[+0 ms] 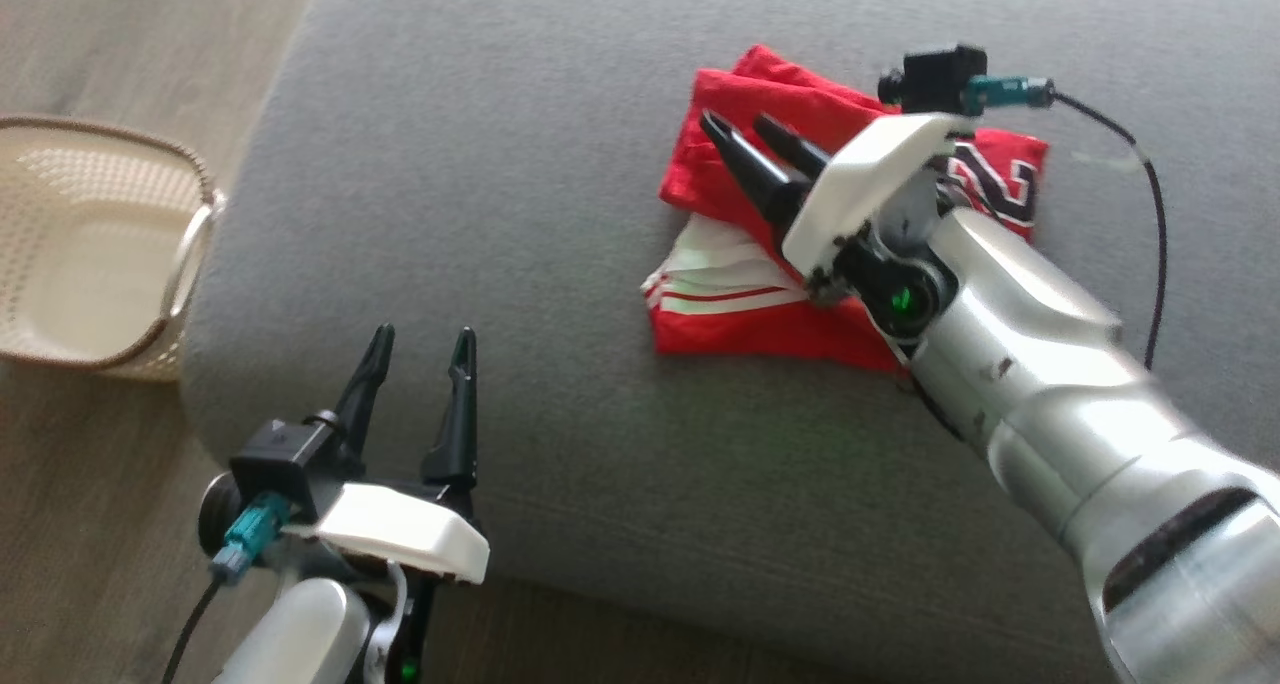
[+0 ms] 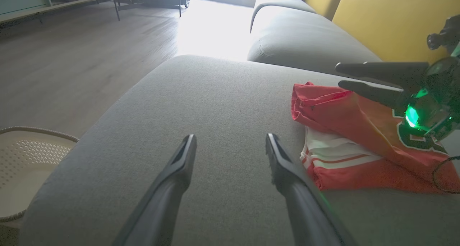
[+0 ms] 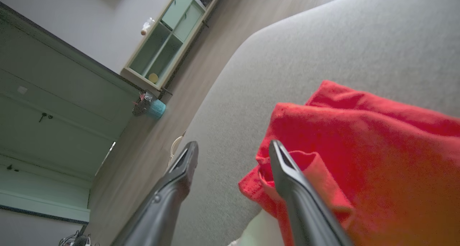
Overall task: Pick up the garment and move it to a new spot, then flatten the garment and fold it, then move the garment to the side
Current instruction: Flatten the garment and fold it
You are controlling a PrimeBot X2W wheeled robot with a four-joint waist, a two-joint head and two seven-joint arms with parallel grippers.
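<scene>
Right pincer [image 1: 735,120] hangs spread wide and gripping nothing, over the far left part of the folded red garment [image 1: 745,319], which lies on the grey sofa seat [image 1: 480,164]. Left pincer [image 1: 422,336], also spread and empty, sits near the seat's front edge, well apart from the garment.
</scene>
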